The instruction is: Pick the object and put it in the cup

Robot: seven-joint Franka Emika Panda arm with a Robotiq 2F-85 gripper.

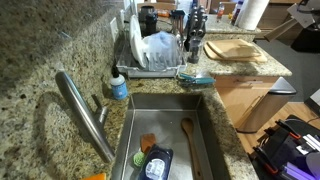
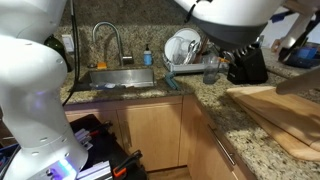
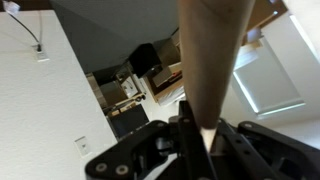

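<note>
Looming arm (image 2: pixel 35 90): white links fill the left edge and the top of an exterior view and are cut off by the frame; its hand is partly in sight at the top-right corner of the other exterior view.
Counter (image 1: pixel 40 60): speckled granite around the basin, seen in both exterior views.
Sink (image 1: pixel 215 140): a steel basin set into the counter, with its near end cut off by the frame.
Dish rack (image 1: pixel 150 70): on the counter just beside the sink, holding plates; the vessels behind it are too small to tell which is the cup.
Gripper (image 3: pixel 203 135): shown clearly only in the wrist view, dark, at the bottom edge; the jaws stand close together, clamped on the narrow end of the wooden piece.
Wooden piece (image 3: pixel 212 60): brown and tapered, held between the fingers and widening toward the top edge, where it is cut off; its far end is hidden, so the kind of utensil cannot be told.
Wooden spoon (image 1: pixel 188 140): lying on the sink floor, near a dark labelled item that is hard to make out.
Soap bottle (image 1: pixel 119 87): blue, upright on the counter at the sink's corner.
</note>
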